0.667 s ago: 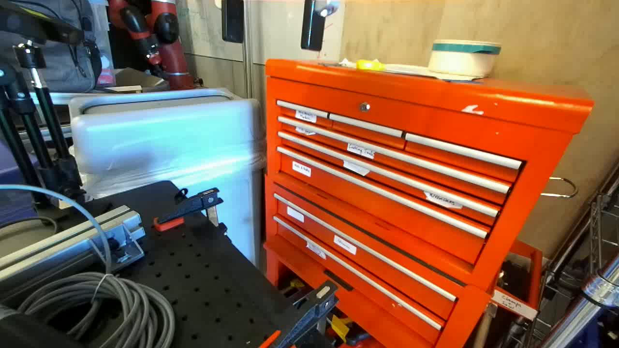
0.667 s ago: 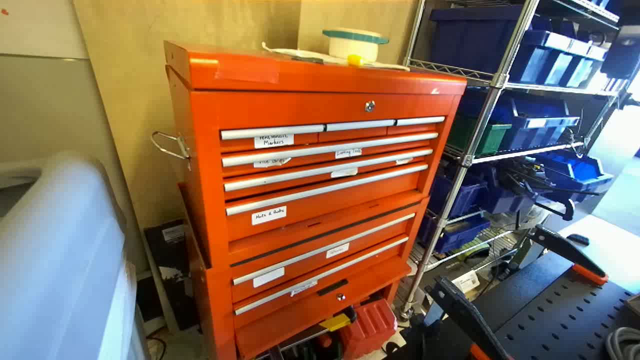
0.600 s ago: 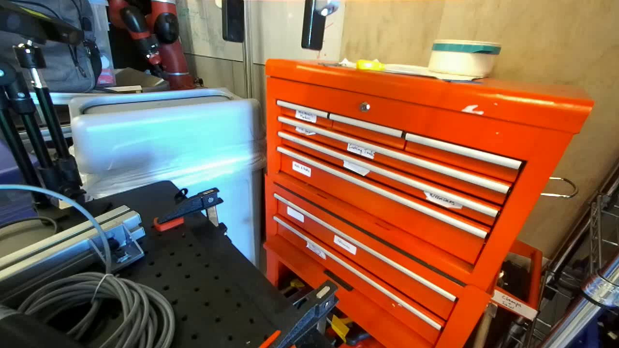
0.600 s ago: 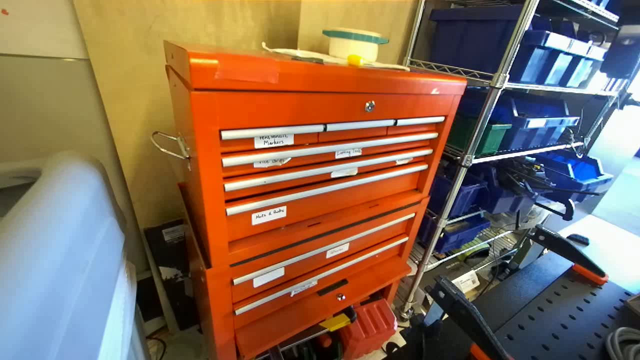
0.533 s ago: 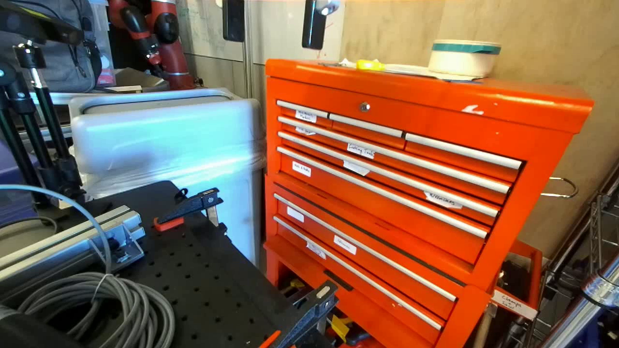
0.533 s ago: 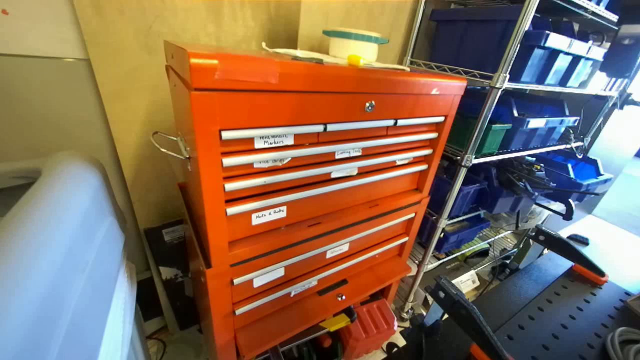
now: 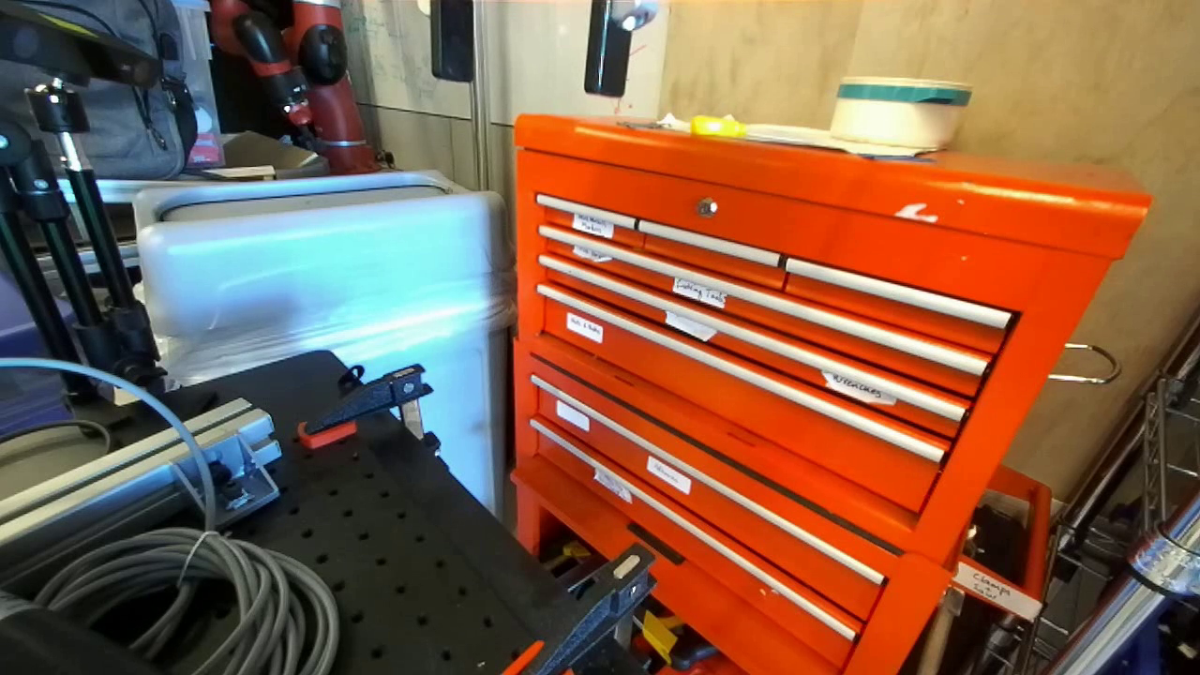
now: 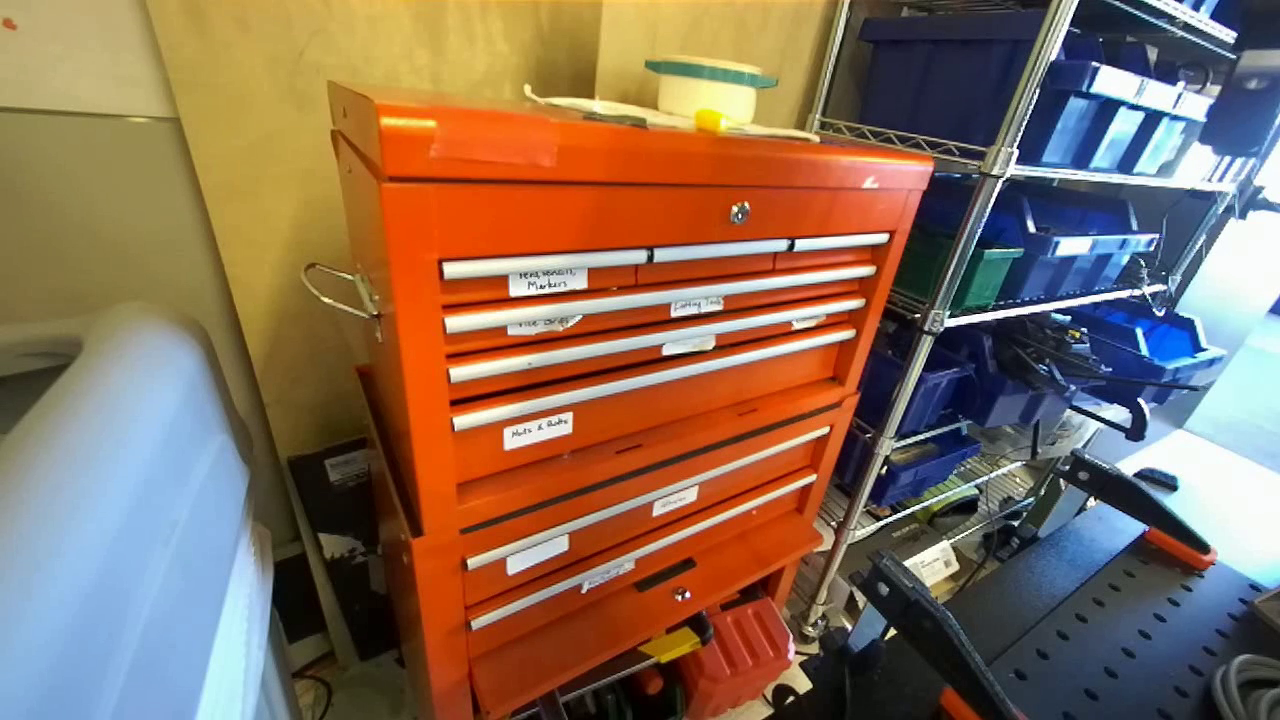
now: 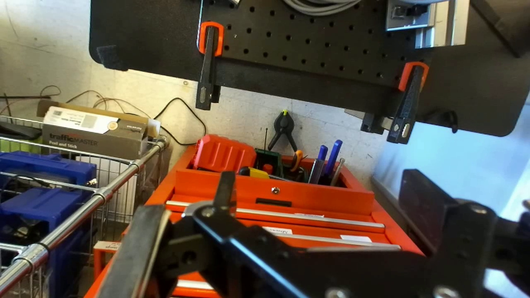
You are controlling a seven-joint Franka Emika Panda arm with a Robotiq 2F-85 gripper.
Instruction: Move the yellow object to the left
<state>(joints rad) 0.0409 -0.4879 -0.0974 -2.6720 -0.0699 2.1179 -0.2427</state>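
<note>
The small yellow object [image 7: 717, 127] lies on the top of the orange tool chest near its front edge. It also shows in an exterior view [image 8: 711, 121], in front of the round whitish tub [image 8: 706, 98] with the teal band. My gripper's two dark fingertips [image 7: 529, 80] hang from the top edge of an exterior view, well apart, above and behind the yellow object and not touching it. In the wrist view my gripper [image 9: 321, 182] is open with nothing between its fingers. The yellow object is out of the wrist view.
The orange tool chest [image 7: 750, 375] stands against the wood wall. A white sheet [image 8: 615, 107] lies under the tub. A metal shelf with blue bins [image 8: 1090, 250] stands beside the chest. A black perforated table [image 7: 394, 553] with clamps and coiled cable [image 7: 253, 600] is in front.
My gripper's fingertips have stayed still at the top of an exterior view. The yellow object has not moved.
</note>
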